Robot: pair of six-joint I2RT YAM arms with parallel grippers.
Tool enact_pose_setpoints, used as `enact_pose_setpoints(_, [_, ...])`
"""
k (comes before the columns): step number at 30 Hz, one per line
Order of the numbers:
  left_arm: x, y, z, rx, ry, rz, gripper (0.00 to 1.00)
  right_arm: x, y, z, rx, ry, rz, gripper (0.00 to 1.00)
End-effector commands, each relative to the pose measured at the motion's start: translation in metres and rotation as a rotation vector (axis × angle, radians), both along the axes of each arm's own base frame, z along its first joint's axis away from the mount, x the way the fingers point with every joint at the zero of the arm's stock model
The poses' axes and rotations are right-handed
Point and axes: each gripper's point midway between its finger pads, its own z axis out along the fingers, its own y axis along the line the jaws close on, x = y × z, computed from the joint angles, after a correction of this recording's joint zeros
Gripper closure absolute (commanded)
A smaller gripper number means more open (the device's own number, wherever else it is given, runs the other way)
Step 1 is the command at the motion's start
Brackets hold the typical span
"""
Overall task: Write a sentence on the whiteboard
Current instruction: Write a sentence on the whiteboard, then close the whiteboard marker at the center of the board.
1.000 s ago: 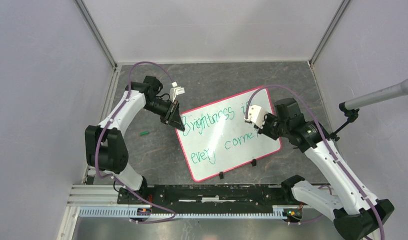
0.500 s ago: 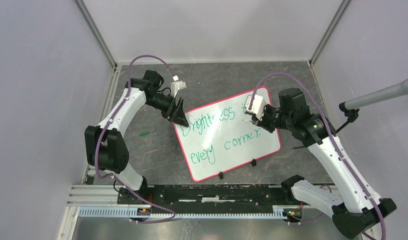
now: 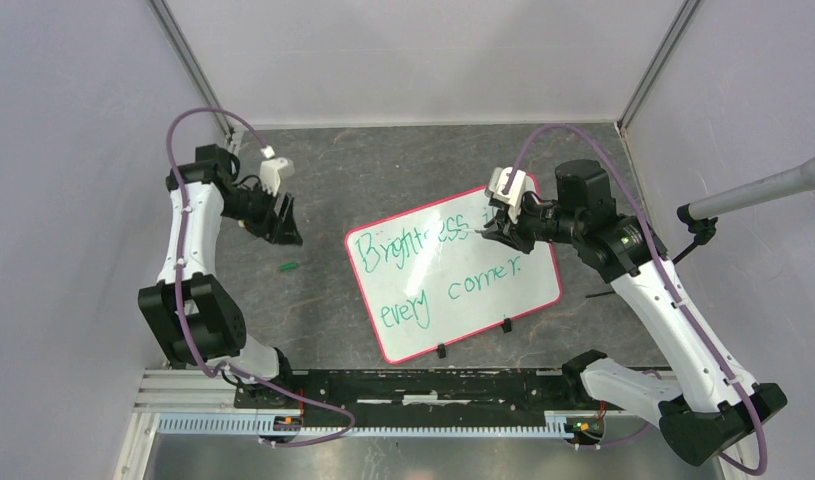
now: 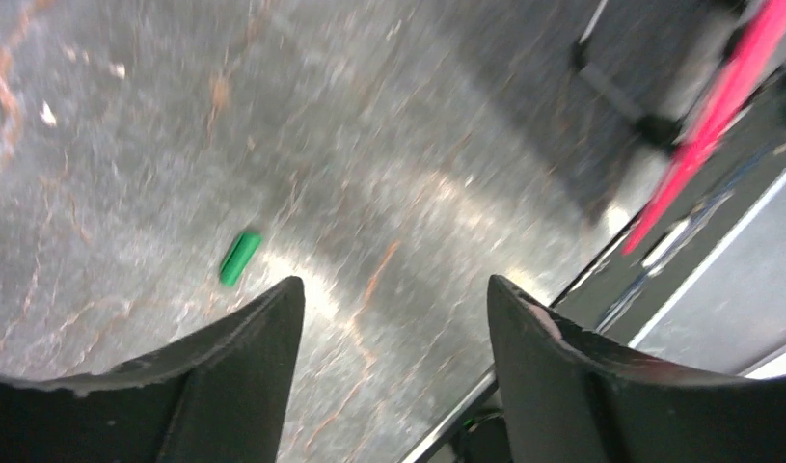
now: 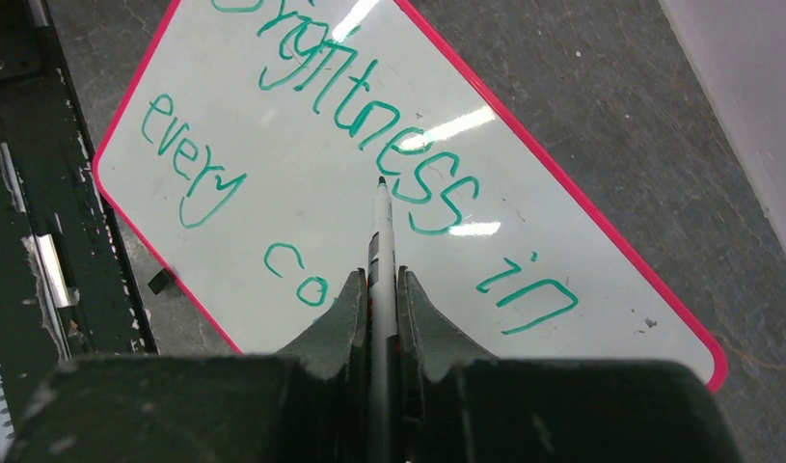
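L jaws wide apart, empty; R jaws clamped on a marker.
L arm (image 3: 188, 235) stands tall at the L side, upper link rising from its base, forearm bent inward, wrist tipped down, w/ nothing btwn the jaws. R arm (image 3: 673, 320) climbs from its base, then bends inward at the elbow, wrist angled down. Its jaws pinch the marker (image 5: 380, 227) by the barrel, tip poking out ahead.
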Motion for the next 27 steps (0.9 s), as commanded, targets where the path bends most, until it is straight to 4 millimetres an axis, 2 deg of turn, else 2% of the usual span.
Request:
enact_pose_setpoints(1, [-0.010,0.044,-0.050,0.275,-0.024,-0.128,0.32,-0.004,0.010,0.030,0.083,-0.036,0.042,1.00])
enact_pose_setpoints(5, [0.000,0.065,-0.077,0.392,-0.049,-0.174,0.42,-0.006,0.011,0.026,0.083,-0.022,0.047,1.00])
enact_pose_setpoints(9, [0.004,0.084,-0.105,0.504,-0.059,-0.222,0.44,-0.005,0.010,0.027,0.082,-0.027,0.040,1.00])
enact_pose_setpoints(13, [0.006,0.077,-0.129,0.475,-0.098,-0.313,0.42,-0.003,0.011,0.023,0.080,-0.013,0.046,1.00])
enact_pose_setpoints(16, [0.012,0.063,-0.137,0.401,-0.150,-0.378,0.39,-0.002,0.012,0.022,0.077,-0.004,0.046,1.00])
enact_pose_setpoints(18, [0.019,0.060,-0.141,0.384,-0.176,-0.400,0.38,-0.002,0.011,0.023,0.074,-0.006,0.041,1.00])
enact_pose_setpoints(23, [0.027,0.063,-0.161,0.393,-0.179,-0.437,0.38,0.000,0.008,0.022,0.065,-0.010,0.024,1.00])
enact_pose_setpoints(27, [0.024,0.067,-0.177,0.409,-0.156,-0.465,0.38,0.001,0.007,0.020,0.059,-0.007,0.022,1.00])
